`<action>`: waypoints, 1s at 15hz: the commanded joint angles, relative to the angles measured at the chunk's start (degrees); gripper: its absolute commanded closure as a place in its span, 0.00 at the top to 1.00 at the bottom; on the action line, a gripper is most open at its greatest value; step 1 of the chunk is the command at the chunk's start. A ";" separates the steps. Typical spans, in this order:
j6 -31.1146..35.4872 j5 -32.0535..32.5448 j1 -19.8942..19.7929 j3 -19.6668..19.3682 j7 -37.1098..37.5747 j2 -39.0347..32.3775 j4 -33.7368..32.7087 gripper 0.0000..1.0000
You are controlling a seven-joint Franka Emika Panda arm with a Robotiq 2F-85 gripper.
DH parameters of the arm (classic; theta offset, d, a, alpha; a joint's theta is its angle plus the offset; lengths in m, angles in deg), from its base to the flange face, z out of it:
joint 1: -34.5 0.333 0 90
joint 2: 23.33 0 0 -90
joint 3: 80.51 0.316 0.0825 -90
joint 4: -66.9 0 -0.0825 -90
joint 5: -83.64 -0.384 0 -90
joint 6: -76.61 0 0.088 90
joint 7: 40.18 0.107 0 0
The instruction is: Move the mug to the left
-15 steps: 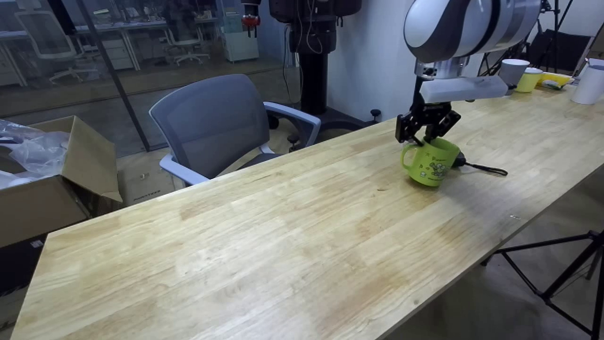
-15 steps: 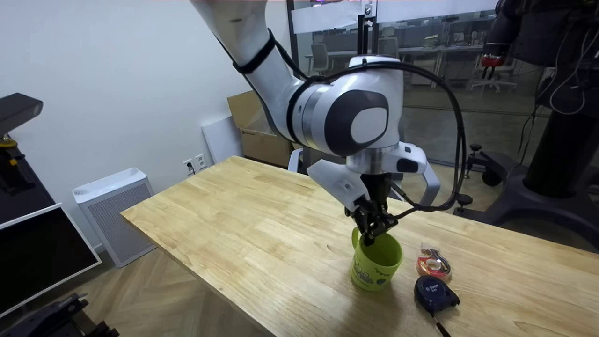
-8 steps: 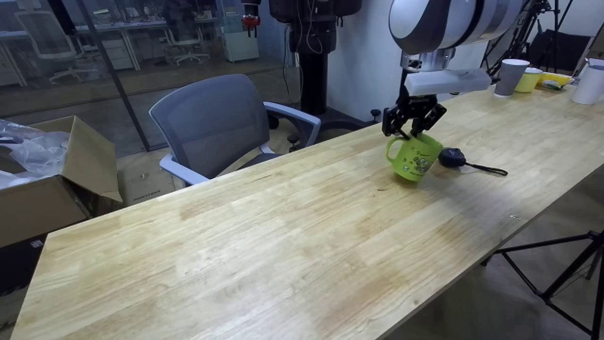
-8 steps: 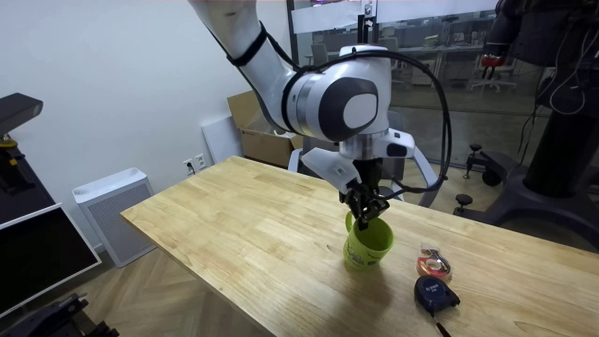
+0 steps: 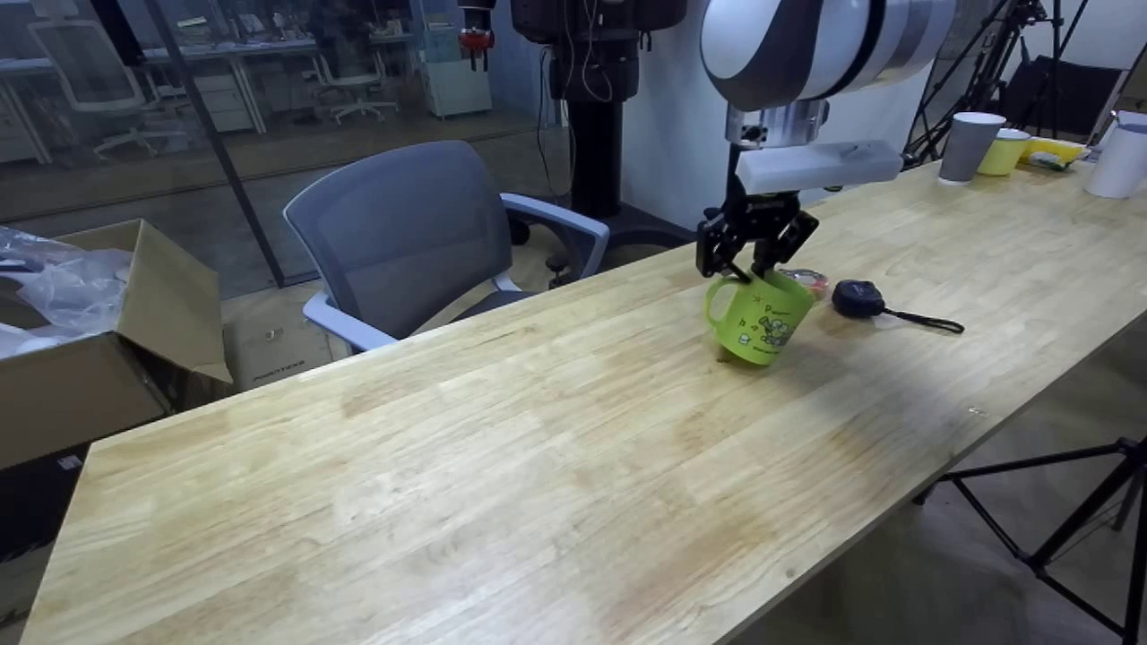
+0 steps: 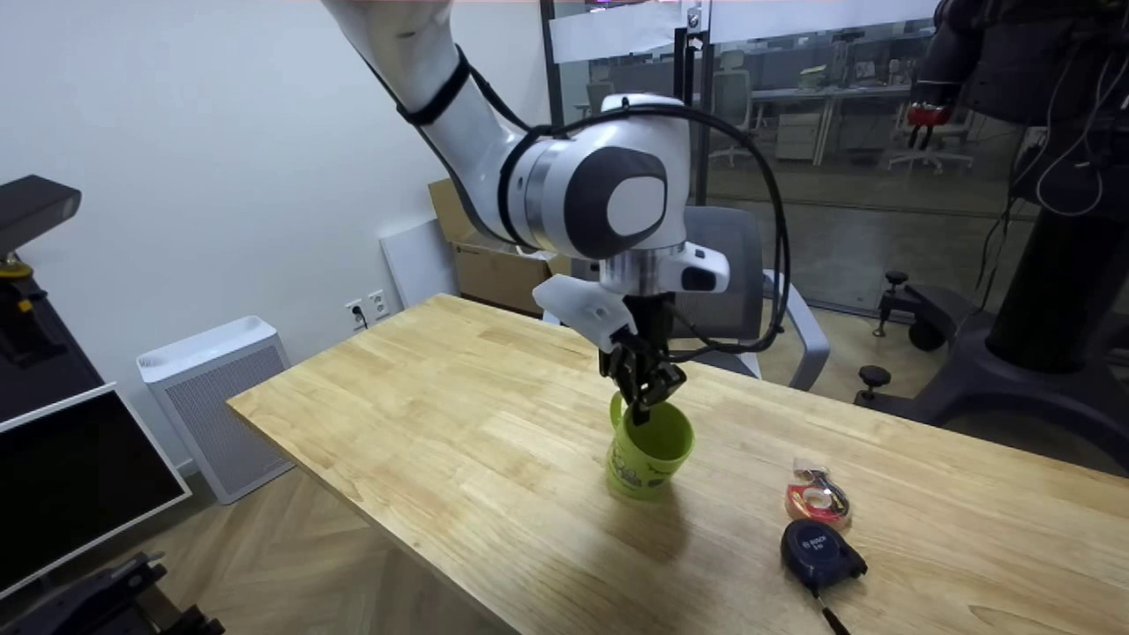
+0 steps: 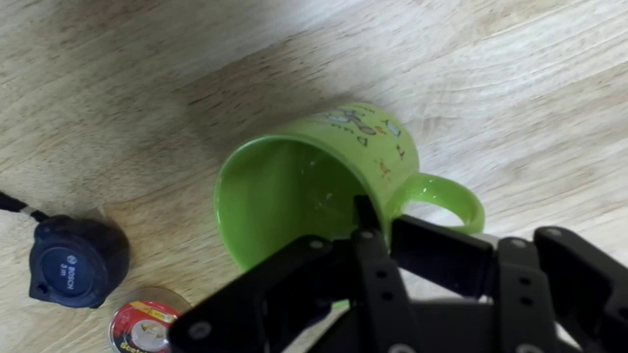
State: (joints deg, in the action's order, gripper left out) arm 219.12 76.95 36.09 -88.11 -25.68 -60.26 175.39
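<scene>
The lime-green mug (image 5: 763,321) with a dark print hangs tilted from my gripper (image 5: 749,272) in both exterior views. In an exterior view the mug (image 6: 637,466) has its opening facing the camera, and my gripper (image 6: 642,413) is at its rim on the handle side. In the wrist view the mug (image 7: 363,139) lies under my gripper (image 7: 383,221): one finger is inside, the other outside near the handle, with the wall pinched between. I cannot tell whether the mug's base touches the table (image 5: 502,466).
A dark tape measure with a strap (image 5: 858,299) and a red tape roll (image 6: 818,500) lie beside the mug. At the far end stand a grey cup (image 5: 970,148), a yellow-green cup (image 5: 1003,152), a yellow dish (image 5: 1056,150) and a white cup (image 5: 1116,163). A chair (image 5: 403,242) adjoins the table.
My gripper and the mug have moved left in both exterior views, away from the tape measure and tape roll. The mug rose slightly, then dropped a little. The grip looks the same.
</scene>
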 commanded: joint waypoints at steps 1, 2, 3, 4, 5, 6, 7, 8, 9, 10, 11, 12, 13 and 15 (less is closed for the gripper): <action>-2.20 1.54 1.56 0.66 2.59 1.24 -0.08 0.03; -2.37 1.64 2.03 0.84 2.63 1.26 0.01 0.03; -2.45 1.79 2.53 1.00 2.68 1.29 0.14 0.03; -2.52 1.92 2.94 1.13 2.69 1.29 0.22 0.03; -2.60 2.10 3.37 1.29 2.70 1.31 0.33 0.03; -2.74 2.32 3.77 1.46 2.74 1.32 0.41 0.03; -2.99 2.61 4.21 1.61 2.83 1.34 0.43 0.03; -3.10 2.88 4.67 1.77 2.95 1.39 0.49 0.03; -3.20 3.05 5.07 1.89 3.01 1.39 0.48 0.03; -3.29 3.20 5.55 2.04 3.14 1.39 0.47 0.03; -3.41 3.35 5.96 2.16 3.26 1.35 0.38 0.03; -3.52 3.57 6.38 2.27 3.39 1.31 0.28 0.03; -3.65 3.93 6.85 2.32 3.63 1.21 0.17 0.03; -3.83 4.41 7.65 2.43 4.10 1.04 0.07 0.03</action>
State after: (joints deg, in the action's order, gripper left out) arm 216.93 79.42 42.64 -85.85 -24.81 -60.27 175.62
